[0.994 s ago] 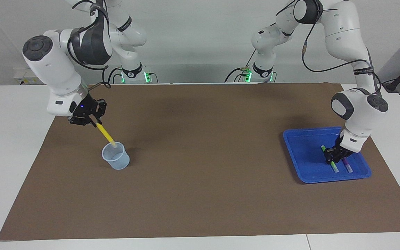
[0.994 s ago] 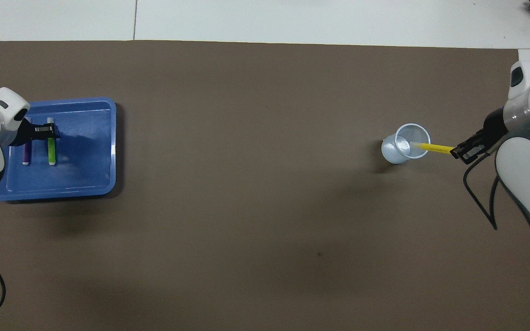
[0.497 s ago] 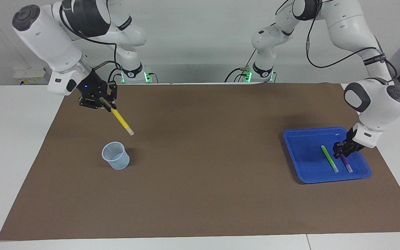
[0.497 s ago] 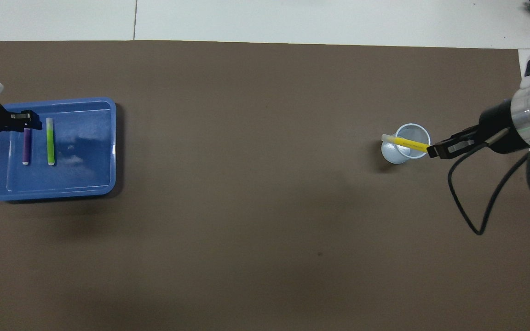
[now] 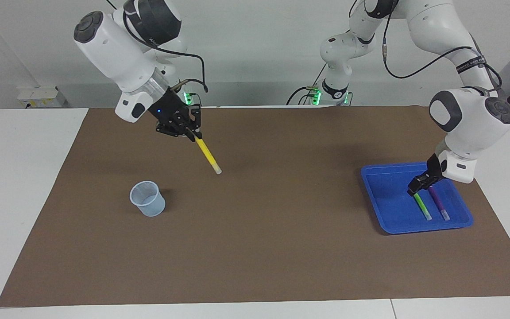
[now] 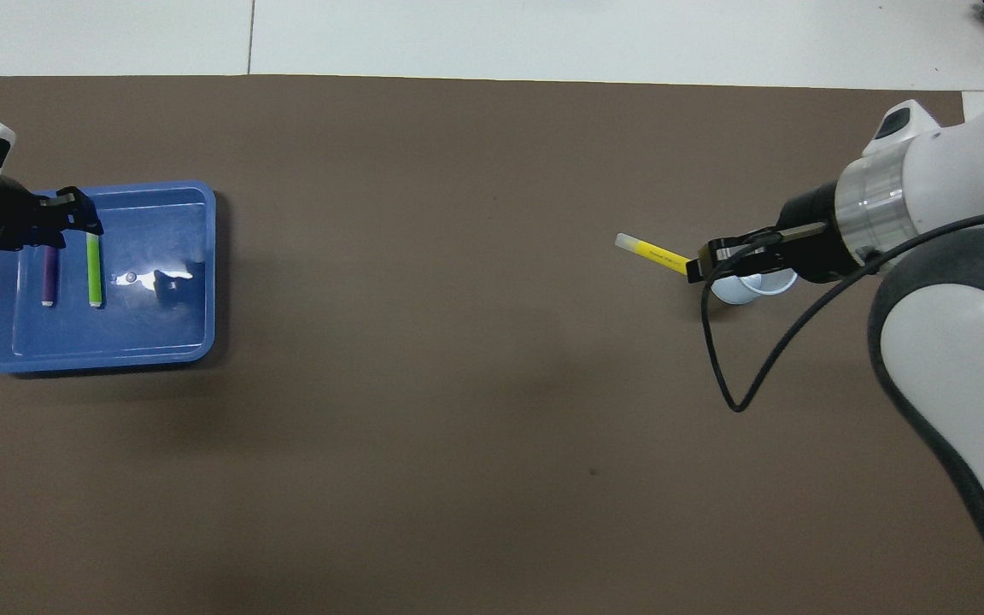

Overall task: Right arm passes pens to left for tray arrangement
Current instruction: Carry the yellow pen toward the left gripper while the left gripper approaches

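Note:
My right gripper [image 5: 187, 130] [image 6: 700, 266] is up over the brown mat, shut on the upper end of the yellow pen [image 5: 207, 155] [image 6: 650, 250]. The pen slants down with its pale tip toward the table's middle. The blue tray [image 5: 388, 190] [image 6: 159, 337] lies at the left arm's end. In it the green pen [image 5: 423, 206] [image 6: 95, 272] and the purple pen [image 5: 438, 203] [image 6: 49, 275] lie side by side. My left gripper [image 5: 415, 186] [image 6: 73, 218] hangs over the pens' ends farther from the robots, open and holding nothing.
A small translucent cup [image 5: 147, 198] [image 6: 744, 290] stands upright on the mat toward the right arm's end; in the overhead view my right gripper covers part of it. A black cable [image 6: 727, 376] loops down from the right wrist.
My right gripper lifted the yellow pen out of the cup and carried it toward the table's middle. My left gripper let go of the green pen and rose off it.

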`<state>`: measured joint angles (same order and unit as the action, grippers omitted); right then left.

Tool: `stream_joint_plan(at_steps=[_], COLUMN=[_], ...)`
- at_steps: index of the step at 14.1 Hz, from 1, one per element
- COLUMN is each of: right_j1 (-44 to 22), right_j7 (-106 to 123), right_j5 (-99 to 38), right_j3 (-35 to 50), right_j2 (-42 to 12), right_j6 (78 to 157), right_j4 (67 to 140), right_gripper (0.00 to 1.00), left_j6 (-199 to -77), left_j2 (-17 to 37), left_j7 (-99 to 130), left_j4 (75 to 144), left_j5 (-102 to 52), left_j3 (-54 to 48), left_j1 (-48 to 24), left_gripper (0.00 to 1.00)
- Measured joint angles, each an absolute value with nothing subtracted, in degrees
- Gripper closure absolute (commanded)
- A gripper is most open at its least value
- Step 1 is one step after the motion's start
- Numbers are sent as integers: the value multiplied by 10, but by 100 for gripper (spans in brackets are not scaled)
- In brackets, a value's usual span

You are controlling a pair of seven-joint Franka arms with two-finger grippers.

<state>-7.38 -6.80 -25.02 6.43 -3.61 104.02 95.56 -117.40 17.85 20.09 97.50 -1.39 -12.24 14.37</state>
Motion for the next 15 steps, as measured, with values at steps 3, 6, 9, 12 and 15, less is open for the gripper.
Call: stream_joint_plan(at_steps=[3,6,9,12,15], right_j1=[-107,-124,-143,-153,-166], right_j7=[-168,-237,-298,-339,-366], right_j5=[-288,-338,-375,-399,-403], right_j3=[65,65,65,65,65], right_j2=[-36,-36,-38,-38,-41], right_j6=[1072,1110,1145,1170,1198], right_j4=[963,979,993,995,996], right_gripper=[94,94,94,95,95], left_j6=[-1169,-1154,-1145,-1141,-1141], left_j2=[173,167,149,133,117], left_j7=[344,470,585,715,856], left_j4=[975,975,975,975,974], left_j5=[-37,-76,-96,-123,-151], left_j3=[-123,-124,-125,-128,-132], left_j1=[101,69,35,-18,-72], left_gripper=[0,0,0,0,0])
